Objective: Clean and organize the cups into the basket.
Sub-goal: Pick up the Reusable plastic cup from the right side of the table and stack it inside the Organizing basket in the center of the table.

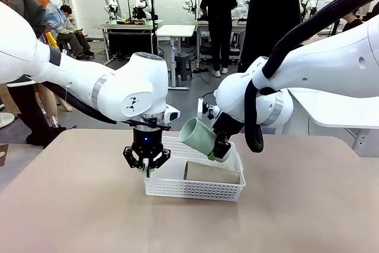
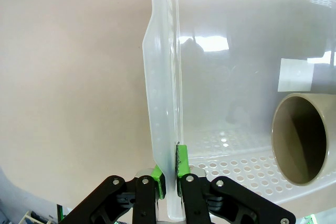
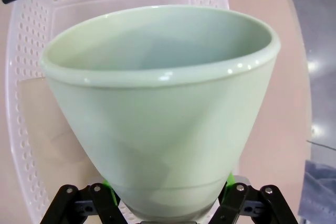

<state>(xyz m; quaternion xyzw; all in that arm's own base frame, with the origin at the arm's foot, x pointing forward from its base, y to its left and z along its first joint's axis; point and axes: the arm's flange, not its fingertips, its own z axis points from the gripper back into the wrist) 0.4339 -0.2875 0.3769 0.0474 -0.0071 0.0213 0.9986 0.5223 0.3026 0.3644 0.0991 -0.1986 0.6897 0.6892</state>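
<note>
The left end effector (image 1: 146, 169) is clamped on the left end wall of the basket (image 1: 195, 196), pinching the thin plastic, probably to steady the light basket on the table (image 1: 77, 205) while the other arm loads it. The right end effector (image 1: 220, 152) grips the mint cup (image 1: 198, 136) by its narrow base. It holds the cup tilted over the basket's far right part, likely to lay it beside the tan cup (image 1: 212, 173), which lies on its side inside. The basket is glossy white plastic with perforated sides and a flared rim. Both cups are tapered and handle-less. The table is smooth and beige.
</note>
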